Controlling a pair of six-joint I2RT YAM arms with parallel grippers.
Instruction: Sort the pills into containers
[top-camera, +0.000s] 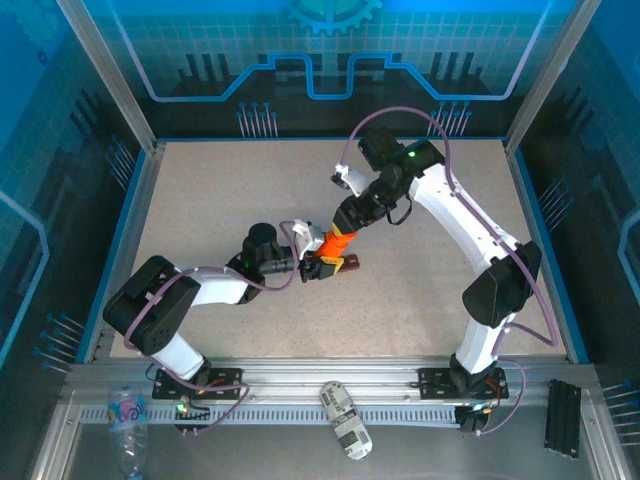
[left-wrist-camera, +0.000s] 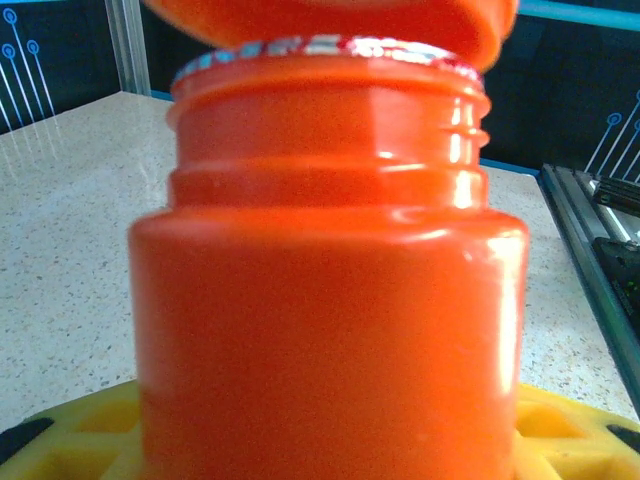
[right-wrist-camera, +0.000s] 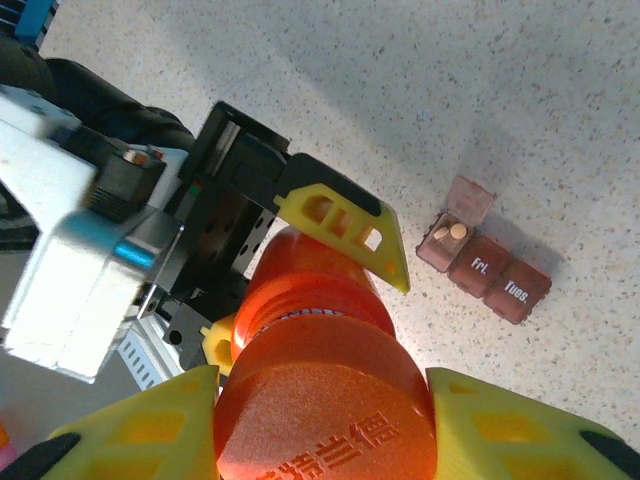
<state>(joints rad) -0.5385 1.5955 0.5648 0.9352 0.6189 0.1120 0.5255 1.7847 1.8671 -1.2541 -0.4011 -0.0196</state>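
Arms reach inward — left gripper (top-camera: 322, 266) and right gripper (top-camera: 343, 238) both clamped.

Overhead view is evenly lit and pretty sharp; the table (top-camera: 200, 200) comes out pale and bright while the blue walls stay dim. Left wrist shot is way too close; the orange bottle (left-wrist-camera: 330, 300) is one soft blur with white glare streaks down its right side. Right wrist view has the cap (right-wrist-camera: 325, 420) dull and sharp enough to read its raised lettering; a broad soft shadow crosses the tabletop up top; the pill box (right-wrist-camera: 483, 265) is crisp, with a faint shadow beside it.
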